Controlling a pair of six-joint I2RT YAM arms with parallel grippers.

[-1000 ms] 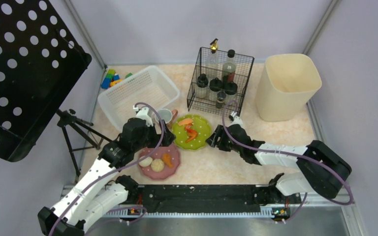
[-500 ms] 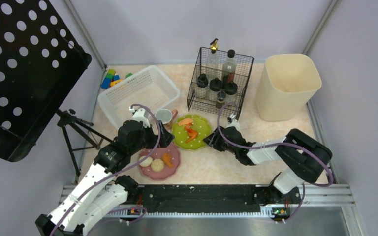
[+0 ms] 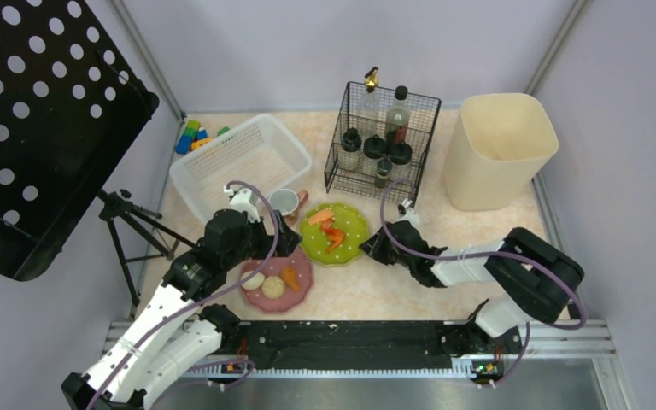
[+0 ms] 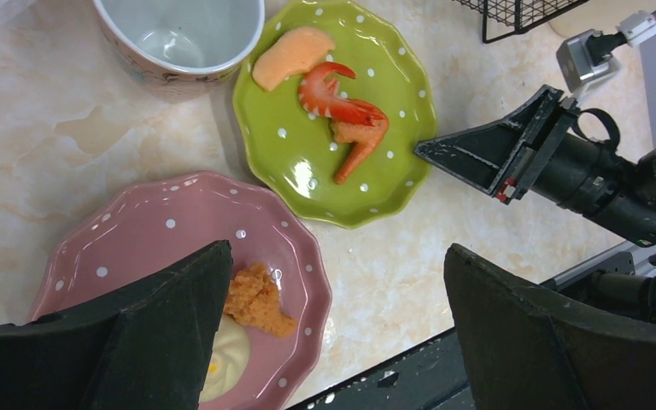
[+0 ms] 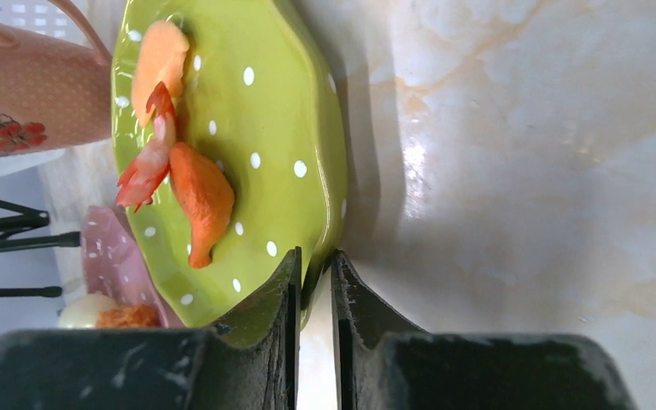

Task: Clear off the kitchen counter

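On the kitchen counter [image 3: 393, 290] a green dotted plate [image 3: 335, 232] holds a shrimp [image 5: 149, 166] and two orange food pieces. My right gripper [image 5: 314, 256] is shut on the right rim of this green plate [image 5: 282, 111], one finger over the rim and one under it. The right gripper [image 3: 371, 248] lies low at the plate's right side. A pink plate [image 4: 162, 231] with a white bun and a fried orange piece sits below my left gripper [image 4: 335, 256], which hangs wide open and holds nothing. A pink cup [image 4: 179, 34] stands beside both plates.
A white basket [image 3: 239, 162] sits at the back left with toy blocks behind it. A wire rack [image 3: 382, 141] of bottles stands at the back centre, a beige bin [image 3: 497, 149] at the back right. A black tripod [image 3: 132, 226] stands by the left edge.
My right gripper moved in to the green plate's right rim and its jaws closed on it. The left arm shifted slightly toward the pink plate and stayed open.
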